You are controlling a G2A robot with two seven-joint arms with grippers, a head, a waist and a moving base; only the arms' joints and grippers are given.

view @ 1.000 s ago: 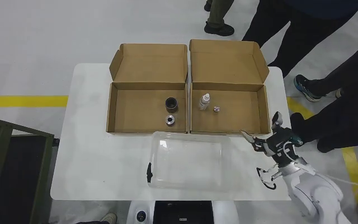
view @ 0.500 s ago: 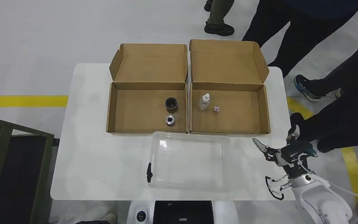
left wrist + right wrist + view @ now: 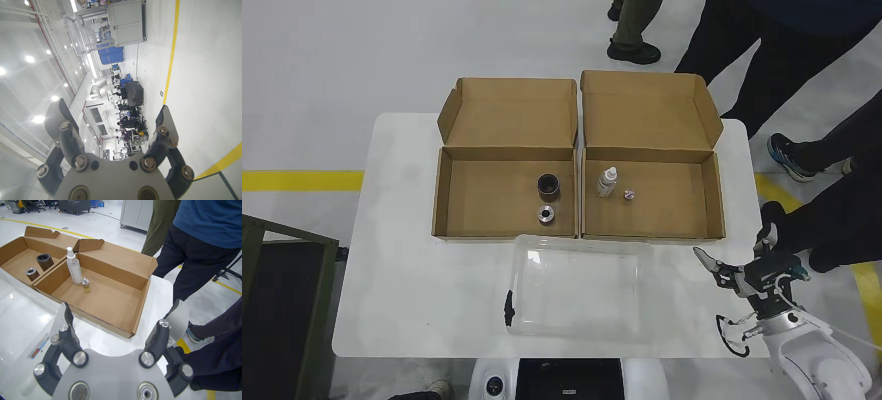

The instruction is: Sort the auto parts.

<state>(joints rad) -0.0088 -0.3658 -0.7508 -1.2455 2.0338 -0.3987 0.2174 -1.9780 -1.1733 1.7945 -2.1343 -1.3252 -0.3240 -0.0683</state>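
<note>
Two open cardboard boxes stand side by side at the back of the white table. The left box point(image 3: 482, 195) holds a dark cylinder point(image 3: 548, 185) and a small metal ring point(image 3: 545, 212). In the right box point(image 3: 672, 200) are an upright clear spray bottle point(image 3: 607, 181) and a small metal part point(image 3: 630, 194). My right gripper point(image 3: 732, 245) hangs open and empty over the table's near right corner, just outside the right box point(image 3: 121, 298); its wrist view shows the bottle point(image 3: 73, 269), the small part point(image 3: 86, 287), the cylinder point(image 3: 44, 261) and the ring point(image 3: 32, 273). My left gripper point(image 3: 113, 105) is open, empty, facing the room.
A clear plastic tray point(image 3: 582, 290) lies in front of the boxes, with a small dark thing point(image 3: 508, 306) at its near left rim. People's legs point(image 3: 832, 210) stand close to the table's right edge. Bare tabletop point(image 3: 422, 290) lies left of the tray.
My right gripper has drawn back from the right box's near corner toward the table's near right corner, then held still. The parts in the boxes have not moved.
</note>
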